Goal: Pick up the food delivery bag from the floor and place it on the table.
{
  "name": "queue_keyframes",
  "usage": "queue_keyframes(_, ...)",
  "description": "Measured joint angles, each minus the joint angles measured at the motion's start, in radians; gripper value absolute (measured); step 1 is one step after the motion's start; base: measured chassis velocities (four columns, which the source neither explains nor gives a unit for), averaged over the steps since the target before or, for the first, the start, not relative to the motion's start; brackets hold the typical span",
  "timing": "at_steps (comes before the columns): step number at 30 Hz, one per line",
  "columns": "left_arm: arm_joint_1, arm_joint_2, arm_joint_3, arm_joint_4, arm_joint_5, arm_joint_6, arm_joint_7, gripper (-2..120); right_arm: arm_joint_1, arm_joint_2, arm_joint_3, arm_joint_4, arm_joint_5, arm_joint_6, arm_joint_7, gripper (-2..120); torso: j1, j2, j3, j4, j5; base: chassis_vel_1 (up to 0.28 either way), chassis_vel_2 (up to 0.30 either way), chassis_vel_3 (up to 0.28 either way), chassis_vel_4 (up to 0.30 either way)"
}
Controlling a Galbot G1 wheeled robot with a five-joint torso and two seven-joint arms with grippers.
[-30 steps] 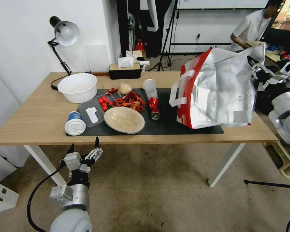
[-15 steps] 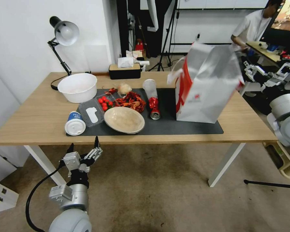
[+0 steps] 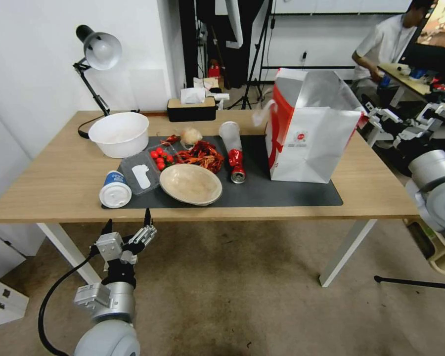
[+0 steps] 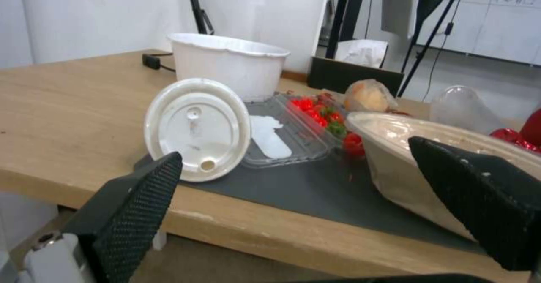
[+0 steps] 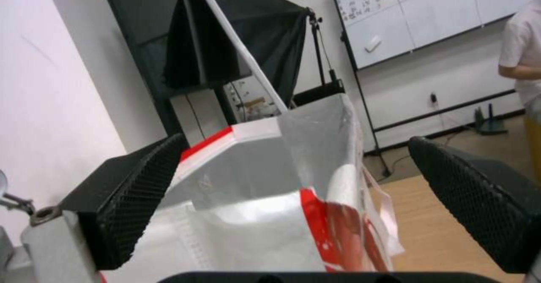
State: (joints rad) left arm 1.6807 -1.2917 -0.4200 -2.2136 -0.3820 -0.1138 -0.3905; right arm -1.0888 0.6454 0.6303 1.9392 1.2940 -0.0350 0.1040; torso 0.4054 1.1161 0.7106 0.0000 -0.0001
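With the tall white-and-red paper food delivery bag (image 3: 309, 132) standing upright on the dark grey rectangular mat (image 3: 287, 195) of the long light-wood table (image 3: 49, 183), placing step judged finished, release done. Bag at the mat's right end, silver foil lining showing at its open top, white strap handle hanging on its left side, well apart from the crushed red drink can (image 3: 237, 165) and the shallow beige bowl (image 3: 190, 184). Right gripper (image 3: 395, 123) just beside the bag's right edge, level with its upper half, jaws spread wide, holding nothing; right wrist view: bag mouth (image 5: 270, 198) close ahead between the black textured fingers (image 5: 135, 198). Next move judged to call for a clear retreat without nudging the bag. Left gripper (image 3: 128, 230) parked low before the table's front edge, pointing level forward, jaws apart, empty.
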Motion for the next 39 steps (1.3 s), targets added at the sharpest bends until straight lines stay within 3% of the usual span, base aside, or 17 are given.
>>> queue_keyframes(10,0.007,0.003,-0.021,-0.004,0.01,0.004,0.039,100,-0.179,0.047,0.051,0.084,-0.252,0.043,-0.022,100,0.0,0.0,0.0,-0.0004,0.0,0.0,0.0,0.0,0.0)
queue_keyframes(13,0.03,-0.006,-0.043,-0.016,0.02,0.001,0.063,100,-0.258,0.08,0.046,0.118,-0.357,0.082,-0.025,100,0.0,0.0,0.0,0.0005,0.0003,0.0,0.0,0.0,0.0)
queue_keyframes(19,0.049,0.002,-0.048,-0.013,0.028,0.003,0.093,100,-0.429,0.147,0.061,0.165,-0.501,0.161,-0.043,100,0.0,0.0,0.0,-0.0004,0.0002,0.0,0.0,0.0,0.0)
queue_keyframes(23,0.046,0.001,-0.047,0.028,0.05,0.002,0.114,100,-0.562,0.252,0.039,0.18,-0.613,0.23,-0.051,100,0.0,0.0,0.0,-0.0002,0.0001,0.0,0.0,0.0,0.0)
queue_keyframes(27,0.04,0.0,-0.046,0.049,0.061,0.0,0.12,100,-0.613,0.299,0.026,0.185,-0.643,0.249,-0.057,100,0.0,0.0,0.0,-0.0004,-0.0001,0.0,0.0,0.0,0.0)
queue_keyframes(31,0.025,0.012,-0.039,0.1,0.084,-0.02,0.135,100,-0.683,0.396,0.004,0.174,-0.718,0.304,-0.076,100,0.0,0.0,0.0,0.0,-0.0004,0.0,0.0,0.0,0.0)
queue_keyframes(39,0.02,0.018,-0.055,0.176,0.128,-0.084,0.149,100,-0.655,0.465,-0.035,0.104,-0.778,0.34,-0.114,100,0.0,0.0,0.0,0.0001,0.0,0.0,0.0,0.0,0.0)
